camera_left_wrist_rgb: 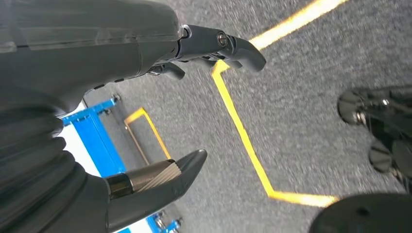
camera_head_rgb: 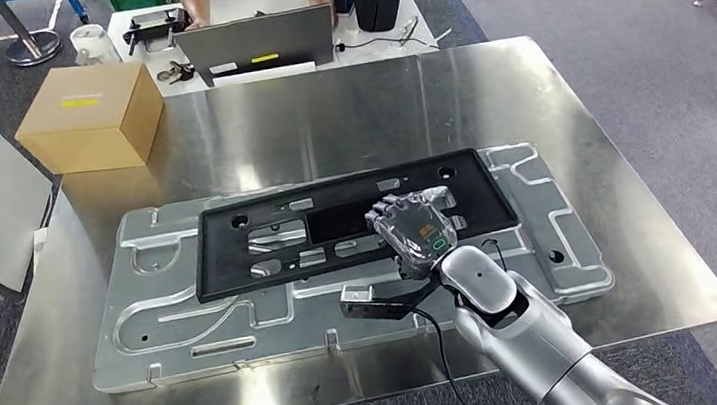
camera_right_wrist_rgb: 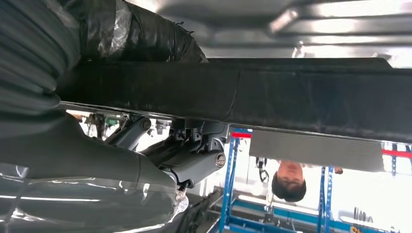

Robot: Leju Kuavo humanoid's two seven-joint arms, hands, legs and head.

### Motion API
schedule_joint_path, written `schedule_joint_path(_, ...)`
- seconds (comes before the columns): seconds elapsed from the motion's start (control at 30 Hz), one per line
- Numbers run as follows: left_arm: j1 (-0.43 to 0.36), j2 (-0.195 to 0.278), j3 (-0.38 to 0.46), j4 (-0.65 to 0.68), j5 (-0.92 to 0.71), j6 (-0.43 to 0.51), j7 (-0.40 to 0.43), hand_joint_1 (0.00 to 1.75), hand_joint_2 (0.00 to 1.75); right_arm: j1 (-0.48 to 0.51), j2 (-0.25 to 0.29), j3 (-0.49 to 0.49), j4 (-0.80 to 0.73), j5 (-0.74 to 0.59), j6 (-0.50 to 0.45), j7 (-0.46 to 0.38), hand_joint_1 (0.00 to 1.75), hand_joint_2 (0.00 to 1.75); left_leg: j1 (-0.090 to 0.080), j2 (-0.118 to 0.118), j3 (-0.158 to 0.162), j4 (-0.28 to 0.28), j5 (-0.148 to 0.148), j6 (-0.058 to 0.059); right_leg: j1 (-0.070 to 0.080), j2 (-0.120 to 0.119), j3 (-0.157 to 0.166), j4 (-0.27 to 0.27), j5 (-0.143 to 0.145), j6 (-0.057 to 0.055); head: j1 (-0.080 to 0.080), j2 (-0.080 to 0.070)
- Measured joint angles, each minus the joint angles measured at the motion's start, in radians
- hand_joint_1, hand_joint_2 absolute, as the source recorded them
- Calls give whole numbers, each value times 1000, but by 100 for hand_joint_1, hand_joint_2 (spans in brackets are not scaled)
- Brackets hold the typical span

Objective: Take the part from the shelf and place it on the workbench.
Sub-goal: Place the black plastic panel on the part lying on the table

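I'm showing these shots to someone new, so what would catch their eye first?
Most striking is the black plastic frame held above a large silver stamped metal panel on the steel workbench, with the right hand gripping its near edge. Next, the cardboard box at the far left corner.

a black rectangular plastic frame part (camera_head_rgb: 337,227) with cutouts is held at frame centre above the steel workbench (camera_head_rgb: 324,106).

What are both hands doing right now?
Left hand: open, holding nothing, over the floor.
Right hand: grips the black part at its near edge, over the metal plate.
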Motion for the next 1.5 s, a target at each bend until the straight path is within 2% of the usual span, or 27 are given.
schedule_joint_path(0.1,-3,-1,15,-15,0,-10,-15,0,175,17,-1,-19,25,0,-20,-8,0,0,0,0,2,-5,-2,-1,0,0,1,0,-3,-2,0,0)
schedule_joint_path(0.33,-9,36,16,26,0,37,-23,0,175,22,-2,-60,71,4,-37,-22,0,0,0,0,3,-11,-3,-4,0,0,3,0,-6,-6,0,0)
schedule_joint_path(0.47,-9,50,16,47,0,47,-18,0,0,20,-2,-69,96,7,-49,-28,0,0,0,0,4,-11,-2,-5,0,0,3,0,-6,-6,0,0)
schedule_joint_path(0.9,-9,65,16,72,0,41,-24,0,0,9,-2,-71,62,22,-45,-32,0,0,2,0,4,-11,-2,-5,-1,0,4,0,-6,-6,0,0)
schedule_joint_path(1.13,1,53,16,45,0,-27,17,0,0,29,0,-71,13,15,-54,-61,0,0,2,0,4,-11,-3,-6,-1,0,5,-1,-7,-6,0,0)
schedule_joint_path(1.27,8,39,16,8,-1,-54,26,0,0,57,3,-70,-61,11,-112,-82,0,0,-5,0,4,-5,-6,3,-5,-1,6,-3,-5,0,0,0)
schedule_joint_path(1.33,11,30,15,-8,-1,-61,27,0,0,80,5,-65,-132,18,-142,-89,0,0,-1,2,9,-13,5,7,-5,0,6,-3,-3,5,0,0)
schedule_joint_path(1.37,13,25,15,-15,-1,-62,27,0,0,92,6,-61,-171,24,-154,-91,0,0,3,3,12,-21,13,11,-5,0,2,4,-11,10,0,0)
schedule_joint_path(1.4,13,21,15,-22,-1,-63,27,0,0,101,6,-55,-208,31,-162,-91,0,0,7,5,14,-29,19,14,-5,0,-8,28,-31,15,0,0)
schedule_joint_path(1.43,14,16,15,-27,-1,-64,27,0,0,110,6,-49,-239,35,-168,-91,0,0,11,7,14,-34,24,17,-9,0,-28,74,-62,21,1,0)
schedule_joint_path(1.5,16,12,14,-35,-1,-64,27,0,0,128,5,-38,-283,40,-172,-91,0,0,12,8,10,-33,26,19,-20,-1,-85,208,-128,33,1,0)
